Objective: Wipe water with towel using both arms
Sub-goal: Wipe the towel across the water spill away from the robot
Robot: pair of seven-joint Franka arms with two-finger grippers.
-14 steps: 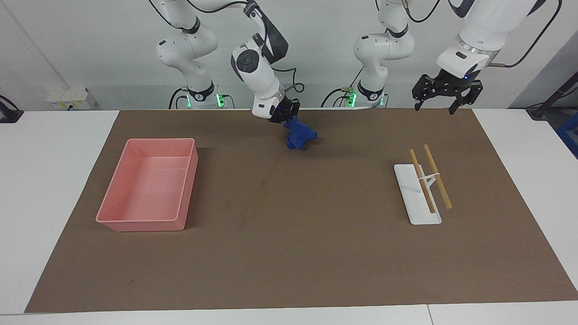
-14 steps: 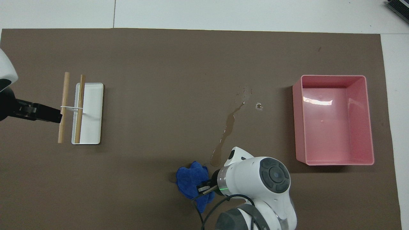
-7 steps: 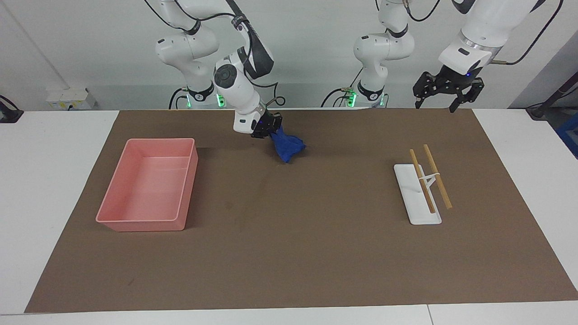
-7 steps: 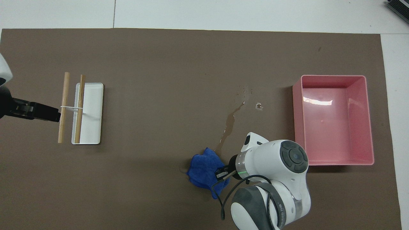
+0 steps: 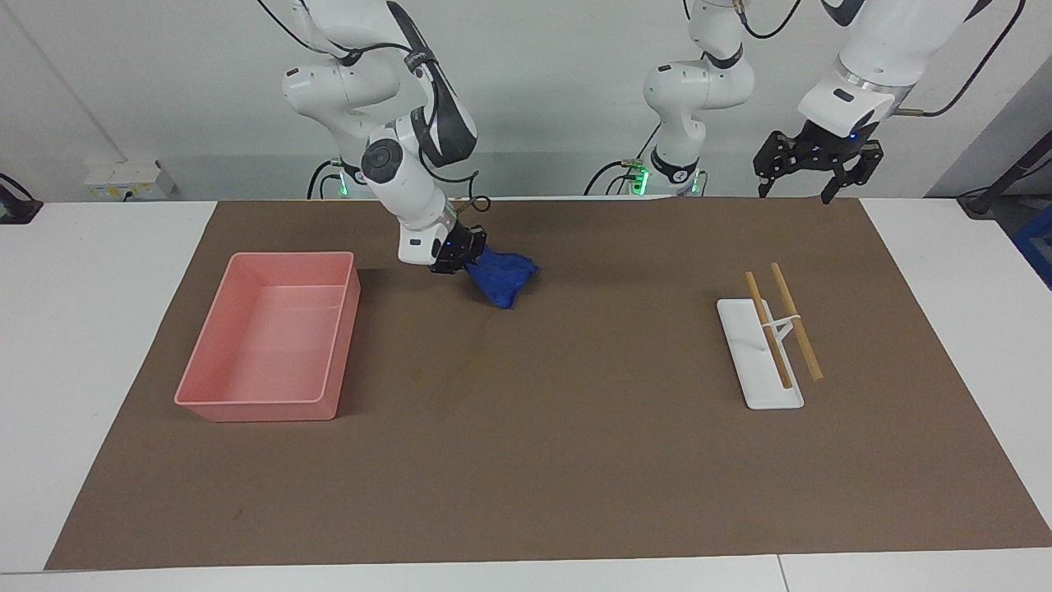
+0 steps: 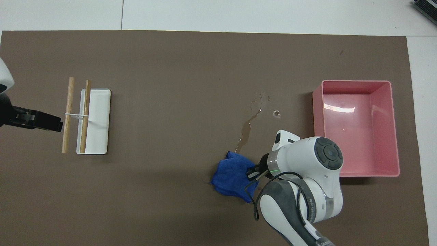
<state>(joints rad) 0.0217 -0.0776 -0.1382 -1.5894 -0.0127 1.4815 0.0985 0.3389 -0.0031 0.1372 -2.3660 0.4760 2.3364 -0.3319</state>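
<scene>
A bunched blue towel (image 5: pixel 501 279) (image 6: pixel 232 176) drags on the brown mat (image 5: pixel 534 460), with my right gripper (image 5: pixel 457 253) (image 6: pixel 254 172) shut on the edge of it toward the pink tray. It lies on the robot-side end of the water (image 6: pixel 247 128), a thin wet streak that runs away from the robots. In the facing view the streak barely shows. My left gripper (image 5: pixel 816 168) hangs open in the air over the mat's edge at the left arm's end; in the overhead view only its black tip (image 6: pixel 41 120) shows beside the wooden sticks.
A pink tray (image 5: pixel 271 337) (image 6: pixel 358 128) stands toward the right arm's end, close to the right arm's elbow. A white rack (image 5: pixel 760 353) (image 6: pixel 95 121) with two wooden sticks (image 6: pixel 68 114) across it sits toward the left arm's end.
My right gripper has dragged the towel along the mat toward the pink tray and away from the robots, onto the streak's end. The left gripper has risen slightly.
</scene>
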